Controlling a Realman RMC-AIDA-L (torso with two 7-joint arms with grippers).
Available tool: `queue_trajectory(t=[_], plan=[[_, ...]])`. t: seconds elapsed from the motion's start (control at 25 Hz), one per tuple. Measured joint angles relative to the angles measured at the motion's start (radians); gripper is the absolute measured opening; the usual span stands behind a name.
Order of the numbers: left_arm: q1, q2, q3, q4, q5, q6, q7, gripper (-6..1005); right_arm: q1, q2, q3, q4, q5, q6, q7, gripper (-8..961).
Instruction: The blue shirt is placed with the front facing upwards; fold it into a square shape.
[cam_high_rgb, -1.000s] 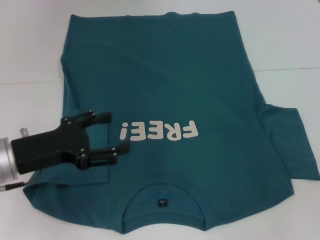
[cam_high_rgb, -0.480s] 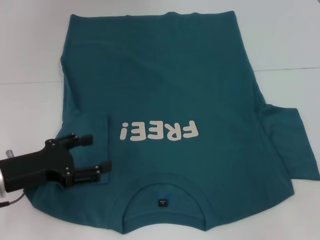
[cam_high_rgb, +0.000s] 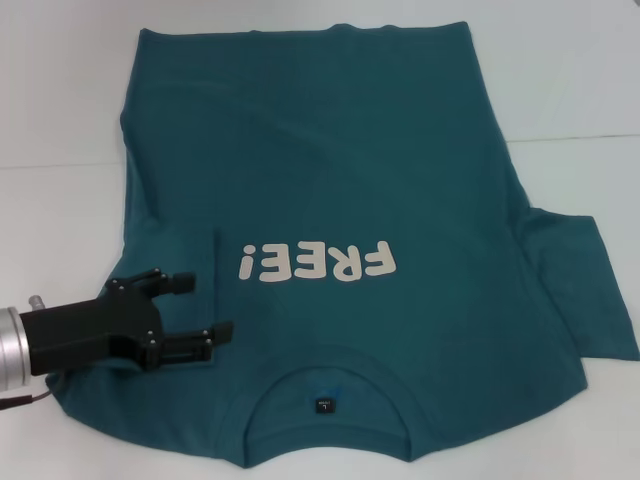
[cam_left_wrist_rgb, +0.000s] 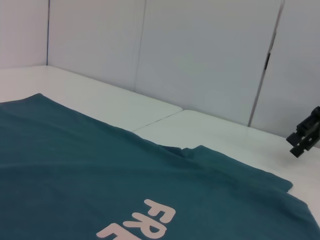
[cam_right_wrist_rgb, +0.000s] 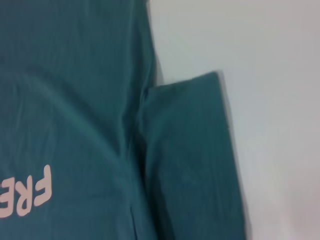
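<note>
On the white bench (cam_high_rgb: 60, 90), the head view shows one blue shirt (cam_high_rgb: 340, 150) lying flat, print side up, with the "FREE!" lettering (cam_high_rgb: 318, 263) reading upside down and the neck opening at the near edge. The shirt's left sleeve is folded in over the body; the right sleeve (cam_high_rgb: 585, 290) lies spread toward the bench's right edge. One pincer is in view, the left pincer (cam_high_rgb: 205, 305), over the folded sleeve near the bench's near-left corner, its two fingers apart and holding nothing. The shirt's near hem of the collar is fully inside the frame.

In the left wrist view, the shirt (cam_left_wrist_rgb: 75, 170) fills the foreground with only part of the lettering visible; a small dark piece of the right pincer (cam_left_wrist_rgb: 305, 132) shows at the far side, its state unreadable.

The right wrist view shows the shirt (cam_right_wrist_rgb: 65, 90) and its spread sleeve (cam_right_wrist_rgb: 192, 160) on the bench (cam_right_wrist_rgb: 270, 75).
</note>
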Motion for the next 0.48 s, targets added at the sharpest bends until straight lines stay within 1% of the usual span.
queue_trajectory(t=[0.48], plan=[[0.012,-0.003,0.0,0.003,0.004,-0.007,-0.005,937,0.002,0.009,-0.001,0.044,0.003,-0.026,0.009,791]])
